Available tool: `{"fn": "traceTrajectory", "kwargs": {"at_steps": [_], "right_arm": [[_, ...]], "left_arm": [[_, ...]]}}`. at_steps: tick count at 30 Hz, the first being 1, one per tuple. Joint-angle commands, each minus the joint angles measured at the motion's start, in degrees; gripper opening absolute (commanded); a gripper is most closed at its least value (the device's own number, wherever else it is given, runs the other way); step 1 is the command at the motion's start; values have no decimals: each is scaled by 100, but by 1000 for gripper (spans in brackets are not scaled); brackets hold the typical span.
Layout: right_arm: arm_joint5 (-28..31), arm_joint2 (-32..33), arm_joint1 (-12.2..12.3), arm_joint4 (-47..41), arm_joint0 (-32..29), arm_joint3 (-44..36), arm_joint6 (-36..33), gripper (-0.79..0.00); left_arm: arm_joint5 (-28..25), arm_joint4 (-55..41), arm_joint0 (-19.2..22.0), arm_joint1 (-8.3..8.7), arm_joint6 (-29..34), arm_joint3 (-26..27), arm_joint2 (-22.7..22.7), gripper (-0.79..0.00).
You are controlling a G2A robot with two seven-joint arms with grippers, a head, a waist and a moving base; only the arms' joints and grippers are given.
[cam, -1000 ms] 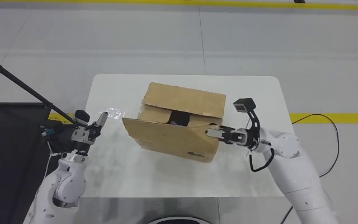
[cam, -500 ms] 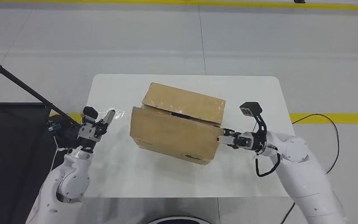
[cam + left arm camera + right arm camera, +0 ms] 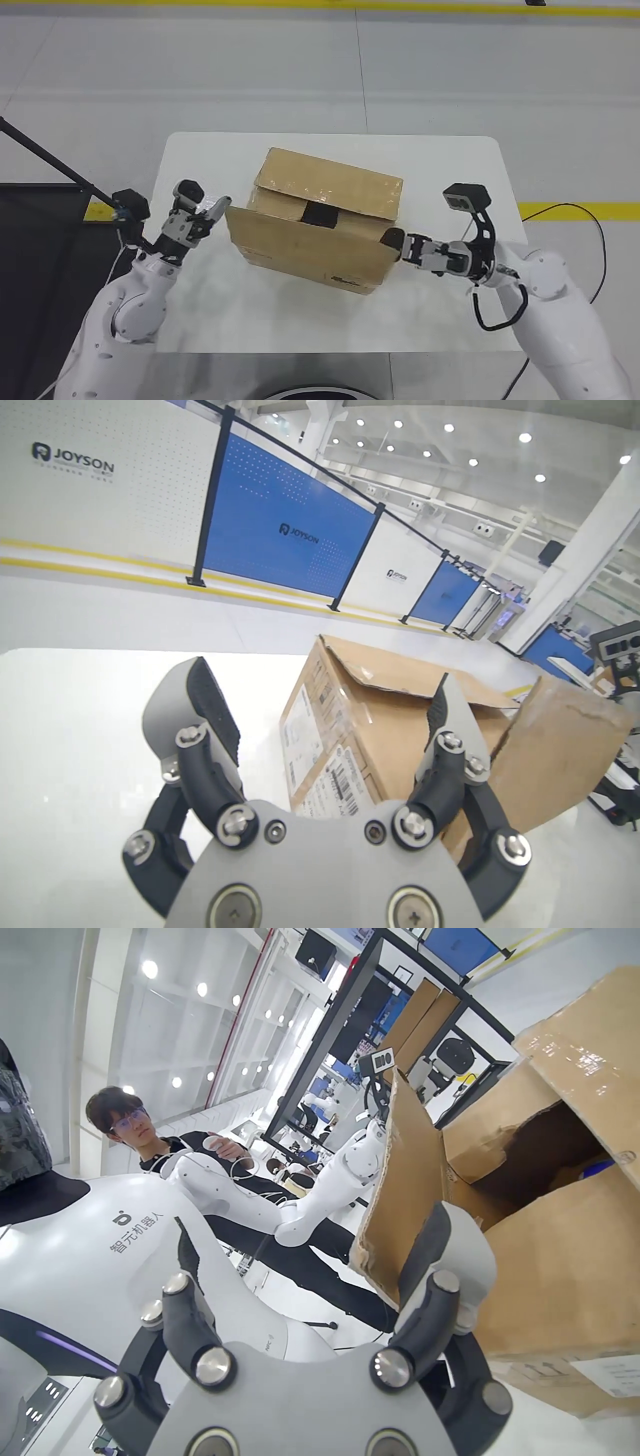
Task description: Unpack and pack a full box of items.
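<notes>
On white table [image 3: 450, 170], left side: left gripper [image 3: 207, 213], fingers spread wide and holding nothing; it sits just beside the box's left end, near the front flap's corner.
Table centre: cardboard box [image 3: 320, 268], set at a slant, with printed labels on its left end wall.
Rear flap [image 3: 335, 180]: lies nearly flat over the top.
Front flap [image 3: 290, 232]: raised, standing up from the front wall.
Dark gap [image 3: 320, 212]: open between the two flaps; contents too dim to name.
Right end of box: right gripper [image 3: 397, 242], fingers apart and clamping nothing; the raised flap's torn edge is just beside one finger.
Step in hand (judged): opening the box; unpacking not yet begun.
Next move (judged): each gripper must catch a flap edge and fold it fully outward. The flaps must be folded back before anything inside can be reached.
</notes>
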State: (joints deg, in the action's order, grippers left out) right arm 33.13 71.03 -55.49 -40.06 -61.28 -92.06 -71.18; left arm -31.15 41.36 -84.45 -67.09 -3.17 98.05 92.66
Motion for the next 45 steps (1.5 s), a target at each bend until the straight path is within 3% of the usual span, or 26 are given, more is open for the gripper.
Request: {"fn": "traceTrajectory", "kwargs": {"at_steps": [1, 10, 15, 29, 36, 39, 42, 45], "right_arm": [[-35, 14, 33, -26, -35, -80, -35, 0], [-157, -69, 192, 135, -103, -448, -157, 0], [-154, -172, 279, 270, -90, -557, -155, 0], [26, -527, 608, 629, -113, -886, 26, 0], [250, -478, 713, 220, -162, -408, 253, 0], [-39, -418, 690, -365, -54, 8, 316, 0], [-846, -420, 654, -668, 93, 241, 776, 0], [-846, -420, 654, -668, 93, 241, 776, 0]], "left_arm": [[-180, -40, -10, 12, 33, 26, 44, 0], [-927, -258, -159, 68, 145, 193, 271, 0], [-1032, -96, -253, 86, 71, 267, 404, 0], [-1977, -238, -613, 177, 389, 338, 647, 0], [-2303, 219, -779, 221, 543, 283, 751, 0], [-2371, 477, -870, 230, 464, 264, 806, 0], [-2338, 697, -955, 229, 316, 256, 852, 0], [-2227, 884, -1017, 221, 146, 245, 857, 0]]}}
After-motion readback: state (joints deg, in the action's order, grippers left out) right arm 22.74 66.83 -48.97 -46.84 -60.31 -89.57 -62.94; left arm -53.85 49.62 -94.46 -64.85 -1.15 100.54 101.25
